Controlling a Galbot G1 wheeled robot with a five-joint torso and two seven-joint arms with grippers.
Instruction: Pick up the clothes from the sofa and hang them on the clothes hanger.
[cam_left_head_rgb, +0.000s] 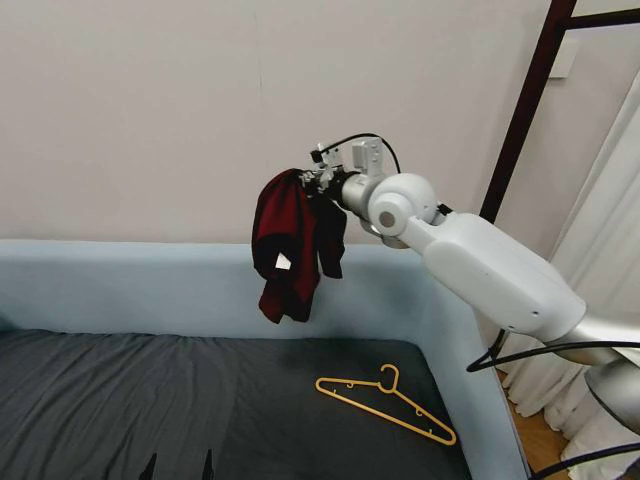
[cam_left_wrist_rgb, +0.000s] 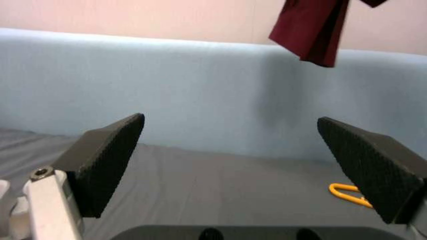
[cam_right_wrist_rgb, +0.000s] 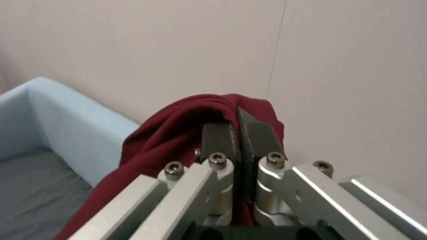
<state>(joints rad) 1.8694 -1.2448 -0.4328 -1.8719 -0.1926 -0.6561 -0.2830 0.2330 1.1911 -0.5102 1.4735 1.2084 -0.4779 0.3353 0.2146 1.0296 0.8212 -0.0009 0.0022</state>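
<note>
1. Head view: the right arm reaches up and across from the right side, and the right end effector (cam_left_head_rgb: 318, 182) holds a dark red garment (cam_left_head_rgb: 288, 245) in the air in front of the pale wall (cam_left_head_rgb: 150, 110)
2. The garment hangs in loose folds from that grip, clear of the sofa; its lower edge is level with the light blue backrest (cam_left_head_rgb: 120, 285) and well above the dark grey seat (cam_left_head_rgb: 110, 400), and a small white label shows on the cloth
3. Right wrist view: the two black fingers (cam_right_wrist_rgb: 217, 137) are pressed close together, clamped on the red cloth, which bunches up around and behind them
4. A yellow hanger (cam_left_head_rgb: 385, 402) lies flat on the seat near the sofa's right-hand corner, below and to the right of the garment and well apart from it
5. Left wrist view: the left end effector (cam_left_wrist_rgb: 230, 120) is spread wide with nothing between its textured pads (cam_left_wrist_rgb: 110, 160); it sits low over the seat, facing the backrest, with the garment's lower end hanging higher up and one end of the hanger showing beside one pad
6. Back in the head view, the dark tips of that left end effector poke up at the bottom edge, over the seat
7. A dark brown frame (cam_left_head_rgb: 525, 110) stands upright at the right, behind the raised arm, just beside a white curtain (cam_left_head_rgb: 610, 200)
</note>
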